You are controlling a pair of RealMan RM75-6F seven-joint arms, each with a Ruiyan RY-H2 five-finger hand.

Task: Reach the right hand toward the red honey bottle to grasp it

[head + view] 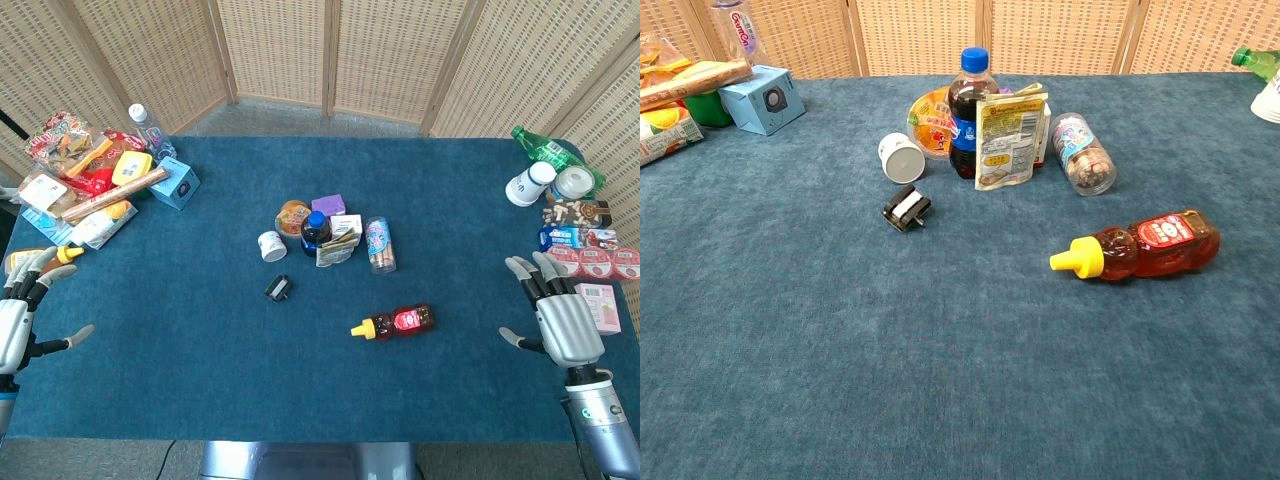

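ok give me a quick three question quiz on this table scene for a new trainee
1. True or false: the right hand already holds the honey bottle.
2. Which way does the honey bottle's yellow cap point in the chest view? A) left B) right C) straight up
3. Fill in: the honey bottle is ___ on the blue table, not standing.

Key:
1. False; the hand is open and apart from the bottle, near the table's right edge.
2. A
3. lying

- Honey bottle (395, 322) lies on its side near the tabletop (200, 380) centre, toward the front edge
- Right hand (560, 318) rests by the right edge, well apart from it
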